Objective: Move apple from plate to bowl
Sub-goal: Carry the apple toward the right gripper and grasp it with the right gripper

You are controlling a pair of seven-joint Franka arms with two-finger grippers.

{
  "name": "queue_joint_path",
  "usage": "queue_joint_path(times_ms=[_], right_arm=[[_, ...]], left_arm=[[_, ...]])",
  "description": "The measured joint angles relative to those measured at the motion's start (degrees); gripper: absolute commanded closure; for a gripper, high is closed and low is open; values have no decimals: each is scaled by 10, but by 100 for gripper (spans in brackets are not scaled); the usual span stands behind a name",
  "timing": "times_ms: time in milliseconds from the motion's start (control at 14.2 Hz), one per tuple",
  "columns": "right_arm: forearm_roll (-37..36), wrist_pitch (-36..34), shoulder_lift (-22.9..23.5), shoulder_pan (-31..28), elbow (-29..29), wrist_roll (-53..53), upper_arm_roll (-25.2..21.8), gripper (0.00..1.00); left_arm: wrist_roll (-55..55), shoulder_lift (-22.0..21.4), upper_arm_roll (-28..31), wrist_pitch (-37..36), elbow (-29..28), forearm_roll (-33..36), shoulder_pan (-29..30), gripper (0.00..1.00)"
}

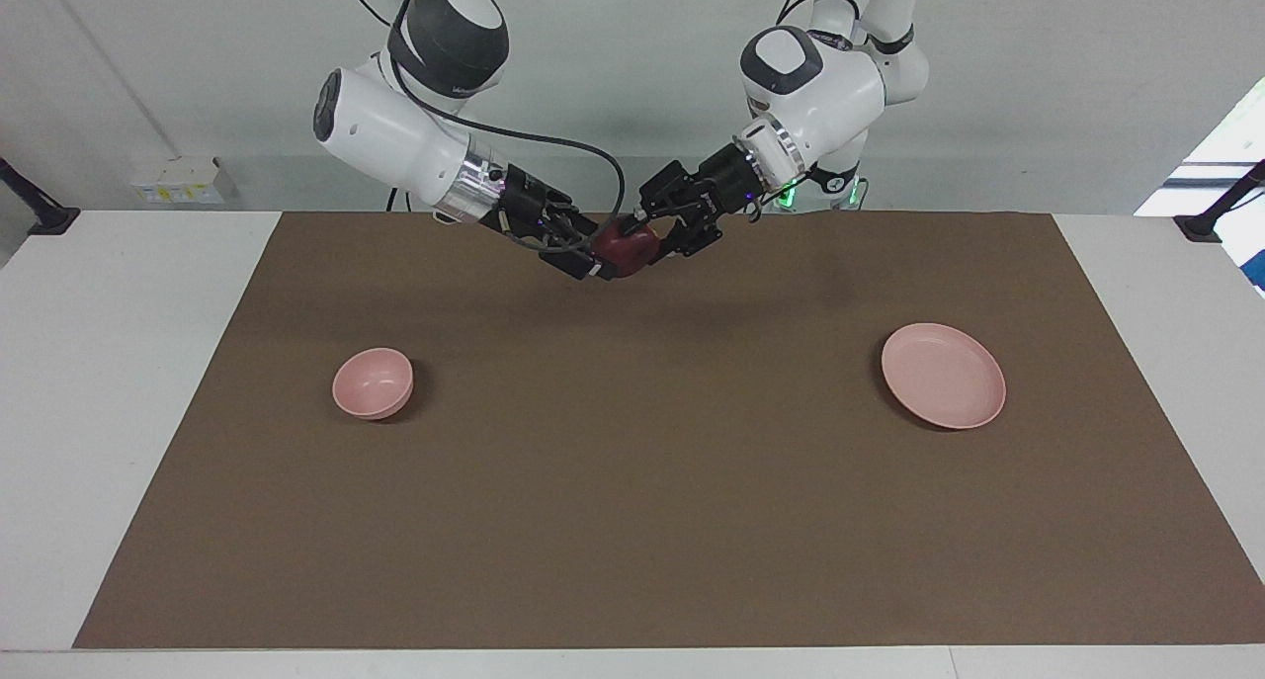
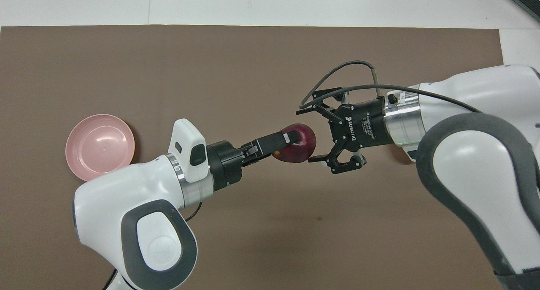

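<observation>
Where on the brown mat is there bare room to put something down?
The mat is bare between the bowl and the plate, and in the whole strip farther from the robots than both. It is crowded only in the air over the mat, where the left gripper holds the apple at the open right gripper.

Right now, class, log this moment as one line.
apple: midair; left tool: shut on apple; right tool: open beside apple; bowl: empty

One apple [image 2: 300, 150], just the one. One plate [image 1: 944, 376], one bowl [image 1: 373, 382], so two pink dishes. Two arms, two grippers: left gripper [image 2: 291, 140], right gripper [image 2: 304, 135]. One brown mat [image 1: 632, 521] under it all.
</observation>
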Motion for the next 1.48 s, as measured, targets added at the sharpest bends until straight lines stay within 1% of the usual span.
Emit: queue_joint_path(times_ms=[702,773,843,913,1264,1335,1405,1475], right_arm=[[0,-24,0,2,-3,-15,0,0],[0,-27,0,2,-4,-16,0,15],[0,-31,0,3,-4,-16,0,51],[0,-30,0,3,-4,-16,0,99],[0,-32,0,3,-3,-18,-1,100],[0,-32,0,3,-2,-20,-1,100],[0,-33,0,3,-2,-22,-1,100],[0,-33,1,2,-2,-24,-1,100]], left_arm=[[-1,0,-7,6,4,0,0,100],[-1,0,-7,6,4,0,0,100],[-1,0,-7,6,4,0,0,100],[-1,0,-9,5,3,0,0,100],[-1,-1,-11,6,2,0,0,100],[-1,-1,-11,6,2,0,0,96],[-1,-1,-11,6,2,0,0,70],[-1,-1,-11,6,3,0,0,26]])
